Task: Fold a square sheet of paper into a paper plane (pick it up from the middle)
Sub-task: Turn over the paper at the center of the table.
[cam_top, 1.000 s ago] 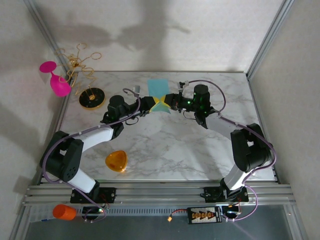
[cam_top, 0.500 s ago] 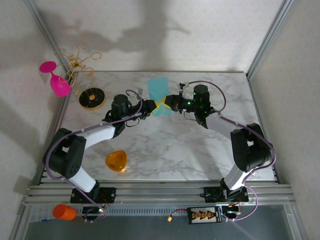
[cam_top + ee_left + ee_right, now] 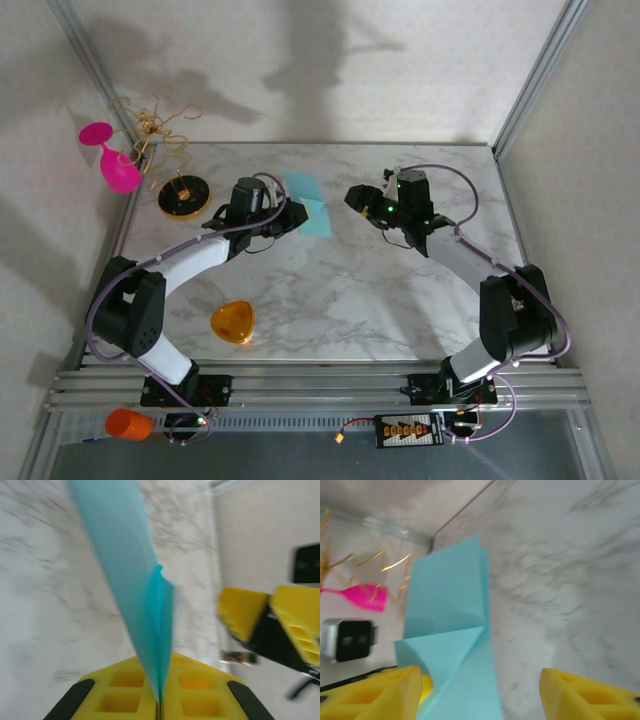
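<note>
The teal square sheet of paper (image 3: pixel 312 214) is folded into a long strip with a triangular flap (image 3: pixel 445 650) turned over near one end. It sits at the table's back middle, held up on edge. My left gripper (image 3: pixel 291 216) is shut on its left long edge, the yellow pads (image 3: pixel 125 692) pressed together with the paper (image 3: pixel 131 580) rising out of the seam. My right gripper (image 3: pixel 356 197) stands open to the right of the sheet, apart from it. In the right wrist view its fingers (image 3: pixel 380 692) are spread wide with the paper (image 3: pixel 451 605) ahead of them.
A pink glass (image 3: pixel 112 160) and a gold wire stand on a black base (image 3: pixel 183 195) sit at the back left. An orange rounded-triangle piece (image 3: pixel 232 322) lies front left. Metal frame posts (image 3: pixel 530 85) border the marble table (image 3: pixel 400 300).
My right gripper has opened, let go of the paper and drawn back to the right. My left gripper has closed on the sheet and now holds it alone.
</note>
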Robot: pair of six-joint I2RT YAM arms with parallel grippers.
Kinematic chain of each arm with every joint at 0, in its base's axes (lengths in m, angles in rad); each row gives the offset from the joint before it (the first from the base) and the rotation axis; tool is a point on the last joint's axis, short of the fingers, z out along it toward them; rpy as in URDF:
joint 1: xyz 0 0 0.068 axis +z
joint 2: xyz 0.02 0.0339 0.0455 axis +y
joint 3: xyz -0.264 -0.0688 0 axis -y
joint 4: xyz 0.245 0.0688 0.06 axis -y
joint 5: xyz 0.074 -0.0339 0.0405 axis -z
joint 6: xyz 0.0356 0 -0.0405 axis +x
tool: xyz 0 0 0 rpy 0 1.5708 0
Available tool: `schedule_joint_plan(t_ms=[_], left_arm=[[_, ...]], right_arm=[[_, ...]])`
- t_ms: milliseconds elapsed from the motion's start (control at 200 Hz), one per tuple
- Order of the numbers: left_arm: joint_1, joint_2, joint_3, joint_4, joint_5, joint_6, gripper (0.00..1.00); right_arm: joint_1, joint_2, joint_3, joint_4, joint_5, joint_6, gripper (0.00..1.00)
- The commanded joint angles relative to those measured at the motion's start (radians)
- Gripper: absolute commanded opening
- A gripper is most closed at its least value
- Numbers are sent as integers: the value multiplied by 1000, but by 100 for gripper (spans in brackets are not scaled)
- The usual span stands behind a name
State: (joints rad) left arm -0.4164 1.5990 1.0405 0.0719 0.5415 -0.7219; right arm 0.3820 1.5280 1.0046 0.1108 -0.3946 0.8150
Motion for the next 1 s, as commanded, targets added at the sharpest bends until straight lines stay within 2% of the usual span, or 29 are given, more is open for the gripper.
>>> schedule_joint_plan(t_ms=[0, 155, 260, 386, 526, 646, 746, 811, 881, 996], left_arm=[[-10, 6, 118, -417, -317, 240, 9], [-84, 68, 259, -685, -744, 336, 8], [-137, 135, 338, -800, -965, 339, 8], [-189, 229, 415, -898, -1120, 315, 8], [-241, 347, 480, -971, -1187, 274, 7], [-283, 431, 522, -991, -1173, 234, 10], [-307, 474, 547, -954, -1083, 220, 18], [-309, 473, 537, -883, -952, 224, 26], [-297, 445, 501, -774, -771, 236, 39], [-258, 389, 444, -642, -559, 229, 45]], right_arm=[[-3, -70, -5, -145, 283, -86, 70], [-2, -135, -70, -142, 414, -100, 84], [-5, -166, -110, -120, 456, -106, 93], [-6, -179, -136, -111, 495, -111, 98], [-12, -181, -141, -120, 534, -107, 99], [-25, -180, -136, -126, 526, -93, 99], [-38, -172, -133, -124, 511, -82, 98], [-45, -166, -130, -128, 506, -72, 97], [-49, -163, -135, -127, 500, -60, 97], [-51, -153, -147, -117, 476, -46, 96]])
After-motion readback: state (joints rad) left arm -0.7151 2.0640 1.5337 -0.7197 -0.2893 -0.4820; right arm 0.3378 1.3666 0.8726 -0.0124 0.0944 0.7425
